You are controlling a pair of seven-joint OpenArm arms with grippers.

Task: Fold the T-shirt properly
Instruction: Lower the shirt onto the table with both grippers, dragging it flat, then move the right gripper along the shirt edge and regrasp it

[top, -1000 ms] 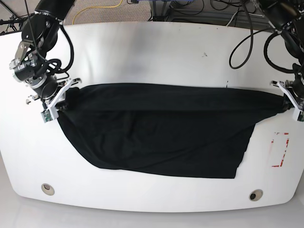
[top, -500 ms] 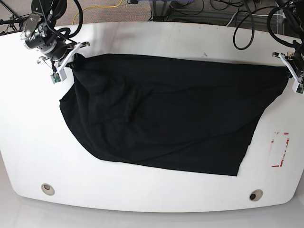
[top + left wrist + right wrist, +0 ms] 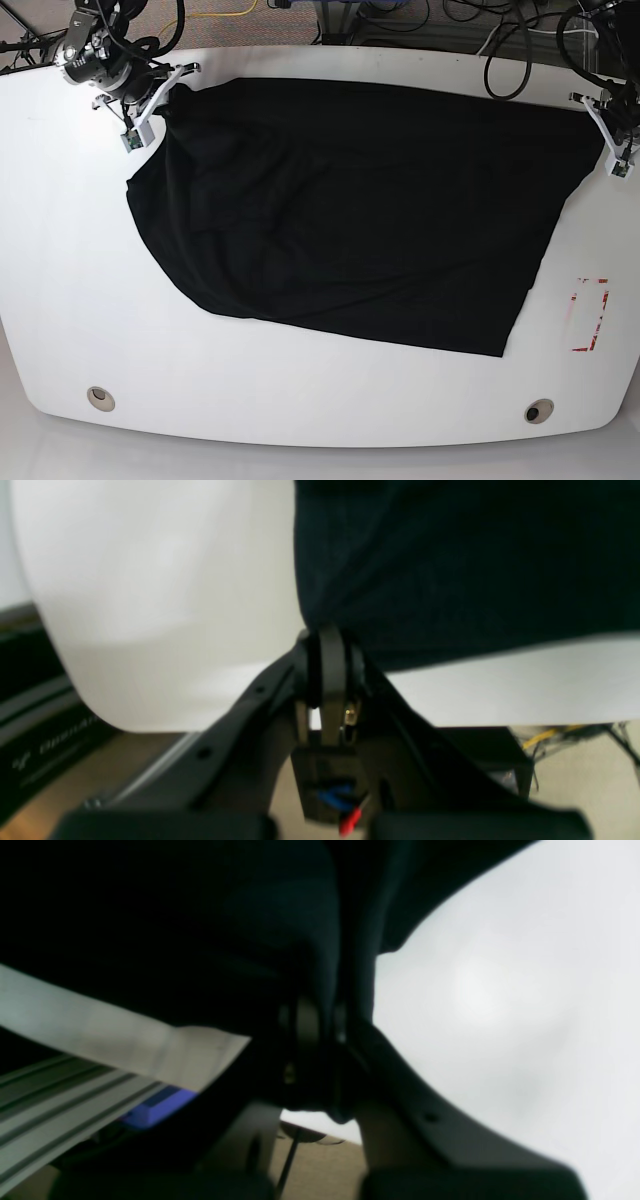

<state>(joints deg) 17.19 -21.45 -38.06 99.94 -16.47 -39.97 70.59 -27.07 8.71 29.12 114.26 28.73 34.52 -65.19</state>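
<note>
T-shirt (image 3: 350, 210) spread on table (image 3: 300, 390); both grippers pinching far corners

Plain black T-shirt (image 3: 350, 210); white table (image 3: 300, 390); red markings (image 3: 590, 315).

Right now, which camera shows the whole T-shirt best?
The base view: the T-shirt lies spread across the table, all edges visible. Each wrist view shows only part of the T-shirt, pinched in its claw.

I can't read any text for certain from here. In my left wrist view a dark box (image 3: 45, 750) beside the table (image 3: 150, 605) carries pale lettering, too blurred to make out. On the table there's a red outlined mark (image 3: 590, 315), without readable characters.
</note>
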